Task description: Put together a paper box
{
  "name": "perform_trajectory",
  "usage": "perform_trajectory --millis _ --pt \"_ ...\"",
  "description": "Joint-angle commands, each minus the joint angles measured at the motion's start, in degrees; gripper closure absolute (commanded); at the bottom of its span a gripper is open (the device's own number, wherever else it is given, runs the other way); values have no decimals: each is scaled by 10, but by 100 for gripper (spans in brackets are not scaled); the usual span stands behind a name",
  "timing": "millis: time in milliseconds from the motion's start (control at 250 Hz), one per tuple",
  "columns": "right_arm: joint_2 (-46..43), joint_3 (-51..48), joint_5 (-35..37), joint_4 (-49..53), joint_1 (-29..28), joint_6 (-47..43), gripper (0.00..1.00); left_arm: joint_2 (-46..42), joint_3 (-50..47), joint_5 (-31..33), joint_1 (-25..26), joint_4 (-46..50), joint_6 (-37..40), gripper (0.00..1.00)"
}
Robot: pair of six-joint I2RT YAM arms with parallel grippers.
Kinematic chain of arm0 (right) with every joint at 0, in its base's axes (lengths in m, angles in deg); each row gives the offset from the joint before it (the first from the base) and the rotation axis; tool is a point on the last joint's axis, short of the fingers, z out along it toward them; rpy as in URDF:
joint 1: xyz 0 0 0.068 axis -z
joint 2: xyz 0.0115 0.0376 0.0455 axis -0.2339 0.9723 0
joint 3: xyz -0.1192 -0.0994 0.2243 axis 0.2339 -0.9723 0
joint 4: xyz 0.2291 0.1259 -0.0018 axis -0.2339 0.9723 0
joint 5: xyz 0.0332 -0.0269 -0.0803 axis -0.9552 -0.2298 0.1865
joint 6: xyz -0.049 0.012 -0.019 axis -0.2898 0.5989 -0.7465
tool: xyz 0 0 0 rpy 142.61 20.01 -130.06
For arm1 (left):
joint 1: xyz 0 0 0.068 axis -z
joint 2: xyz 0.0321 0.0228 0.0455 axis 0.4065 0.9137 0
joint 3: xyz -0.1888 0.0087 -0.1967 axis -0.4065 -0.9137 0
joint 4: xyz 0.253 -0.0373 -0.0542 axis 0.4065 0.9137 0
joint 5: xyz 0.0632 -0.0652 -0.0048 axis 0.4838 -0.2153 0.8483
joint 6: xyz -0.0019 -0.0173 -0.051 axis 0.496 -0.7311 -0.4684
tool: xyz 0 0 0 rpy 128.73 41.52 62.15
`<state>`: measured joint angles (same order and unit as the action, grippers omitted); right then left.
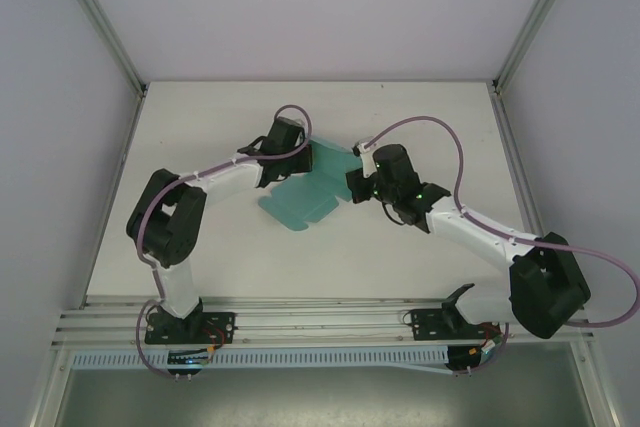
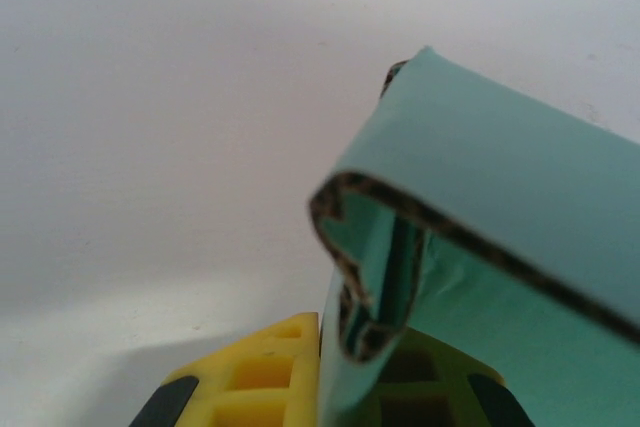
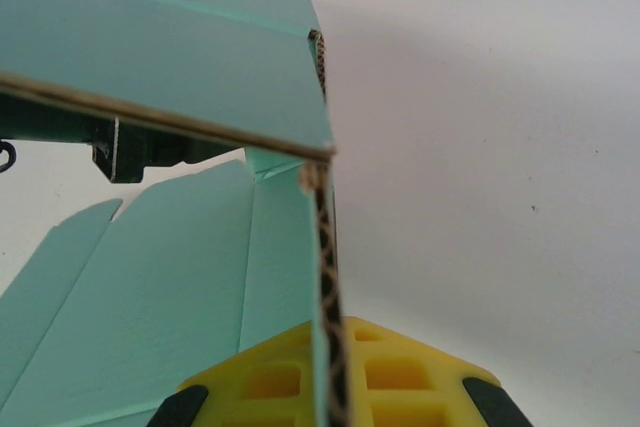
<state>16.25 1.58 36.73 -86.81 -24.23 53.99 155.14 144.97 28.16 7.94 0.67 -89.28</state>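
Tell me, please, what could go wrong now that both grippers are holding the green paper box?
The left gripper and right gripper are both shut on the thin paper box; uneven pulling might tear it or crease it wrongly.
Each grip is near a card edge, so the box could slip out.
The panel curled over at the left gripper could get crushed.

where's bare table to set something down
Bare table: the near strip between the two arm bases, and the far strip by the back wall. Crowded mid-table, where left gripper and right gripper pinch the paper box.
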Motion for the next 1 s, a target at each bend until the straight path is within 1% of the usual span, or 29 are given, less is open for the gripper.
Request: perform_trajectory --millis 0,240,260,296,316,388,460,536,584,751,871,927,995 --pt "-28 11 14 -34 -10 16 100 49 5 228 -49 142 -66 100" --pt "-36 10 6 -35 -13 12 100 57 24 240 -48 169 -60 100" --pt "-37 8 6 -36 -13 13 100 59 25 236 -49 169 -55 98" --pt "-39 5 5 -37 -14 13 100 55 22 220 -49 160 -44 93" --pt "-39 5 4 -37 -12 12 100 49 15 206 -48 147 -38 88" --pt "-39 2 2 -36 -12 11 100 17 -35 130 -48 53 4 76" --pt "-39 0 -4 -37 -12 8 100 -16 -77 63 -49 -28 32 77" --pt "-40 -2 -16 -38 -12 0 100 -40 -98 20 -49 -75 45 76" --pt "-41 -3 -23 -38 -11 0 100 -51 -112 5 -49 -92 50 73" --pt "-49 -15 -44 -40 -5 -6 100 -82 -146 -26 -50 -143 81 70" --pt "-60 -34 -99 -55 11 -9 100 -87 -170 -49 -58 -177 95 69" --pt "-63 -40 -129 -58 20 -12 100 -87 -187 -82 -67 -206 94 63" --pt "-65 -41 -147 -53 28 -13 100 -87 -206 -127 -81 -244 86 62"
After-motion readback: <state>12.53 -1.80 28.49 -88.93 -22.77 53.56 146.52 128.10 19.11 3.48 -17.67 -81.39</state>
